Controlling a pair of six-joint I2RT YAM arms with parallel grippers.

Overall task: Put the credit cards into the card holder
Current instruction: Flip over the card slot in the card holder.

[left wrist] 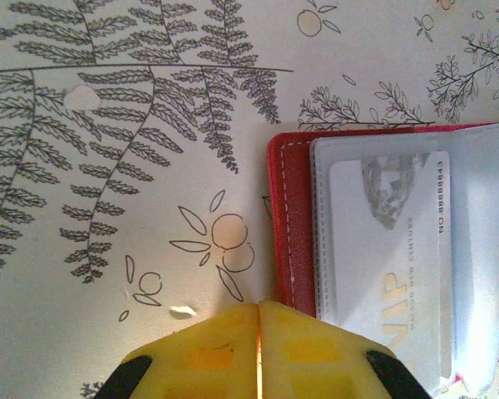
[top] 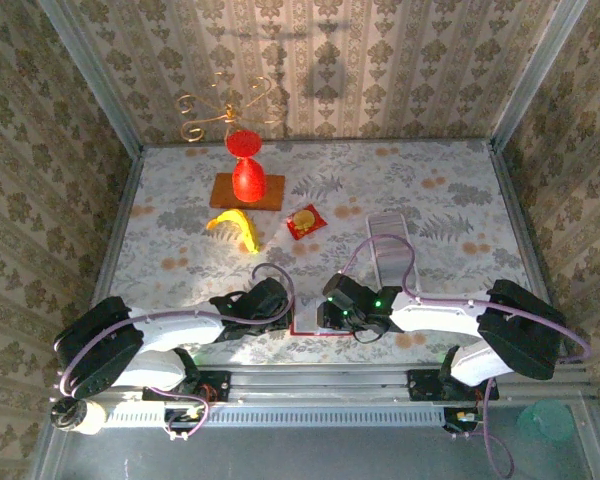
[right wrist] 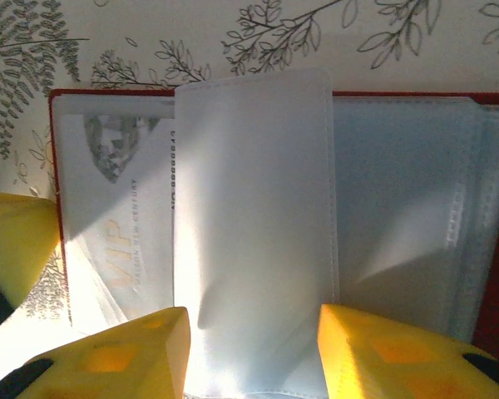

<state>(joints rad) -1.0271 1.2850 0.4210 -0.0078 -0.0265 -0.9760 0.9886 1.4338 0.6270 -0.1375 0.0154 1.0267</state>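
Table (top: 450,190): wide flat top under a pale fern-print cloth. The work sits at its near edge, between the two arms.

Plastic tray (top: 388,228): a clear, whitish-grey rectangle, right of centre, just beyond the right hand.

Card holder (left wrist: 287,216): small dark-red folding case with pale clear pockets, lying open and flat at the near middle edge.

Sleeve leaf (right wrist: 254,191): a translucent white plastic page of the case. It stands over the middle and looks empty.

VIP card (left wrist: 387,249): pale grey plastic with gold lettering, seated in the left pocket.

Right hand (right wrist: 251,320): yellow fingers part-way apart, astride the near end of the sleeve leaf. I cannot tell whether they press its edges. No card is in it.

Left hand (left wrist: 258,312): yellow fingers closed together, holding nothing. It is at the case's near left corner, seemingly steadying it, though contact is unclear.

Step in hand, as I judge it: one card is stowed and a fresh pocket is being laid open; the loading is early to midway.

Next move: the right hand lets go of the leaf and takes one card by its edges, not two. That card then has to enter the pocket mouth square while the left hand keeps the case from sliding.
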